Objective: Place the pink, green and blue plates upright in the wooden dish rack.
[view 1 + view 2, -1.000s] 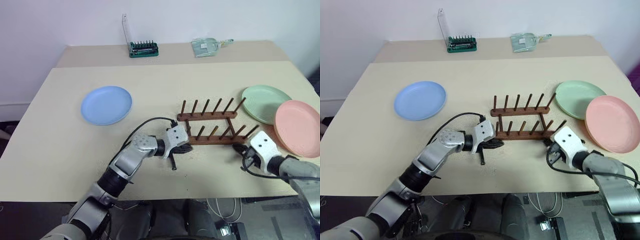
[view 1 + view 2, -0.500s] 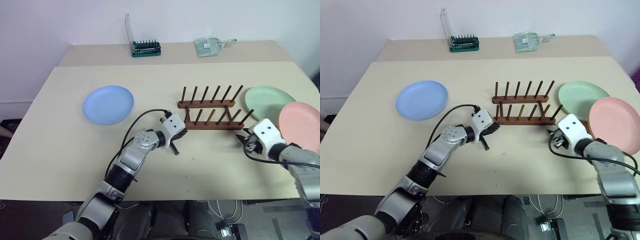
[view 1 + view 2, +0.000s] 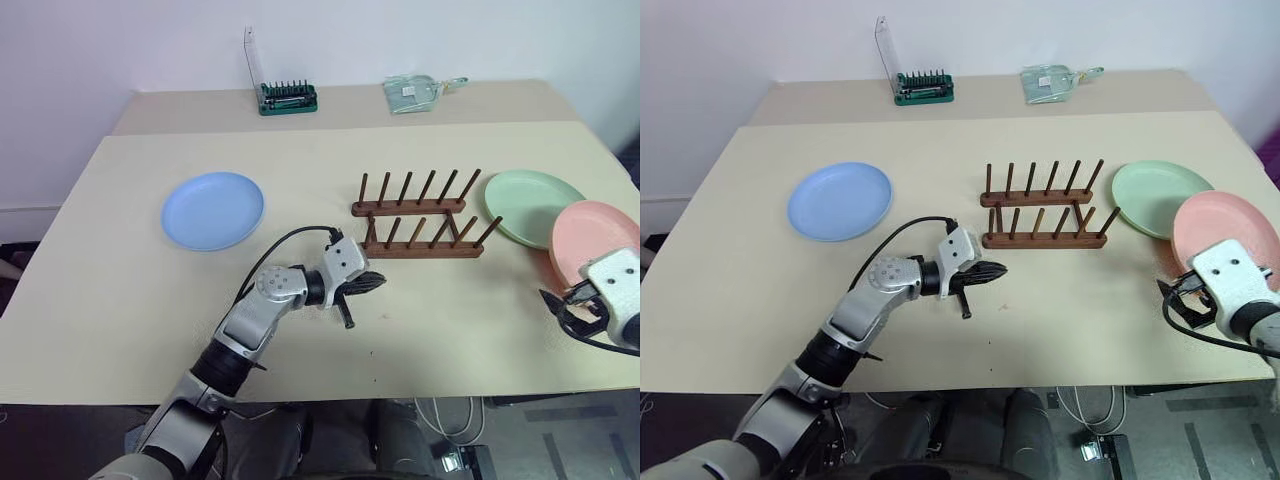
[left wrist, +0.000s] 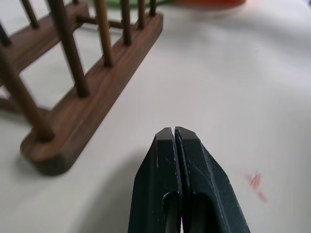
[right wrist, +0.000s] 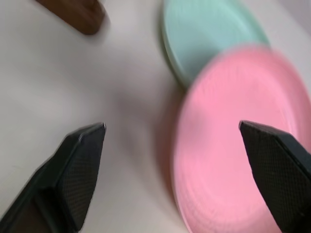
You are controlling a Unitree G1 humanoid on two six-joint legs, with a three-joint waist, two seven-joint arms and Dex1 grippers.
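Plates lie flat on the table: the blue plate to the left of the wooden rack, the green plate to its right, with the pink plate overlapping the green one's near edge. The left gripper (fingers pressed together, empty) points along the rack's front side, over bare table. The right gripper, spread wide and holding nothing, hovers at the pink plate's edge.

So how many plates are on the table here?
3. The blue plate lies left of the wooden dish rack; the green plate and pink plate lie right of it, overlapping. None in the rack.
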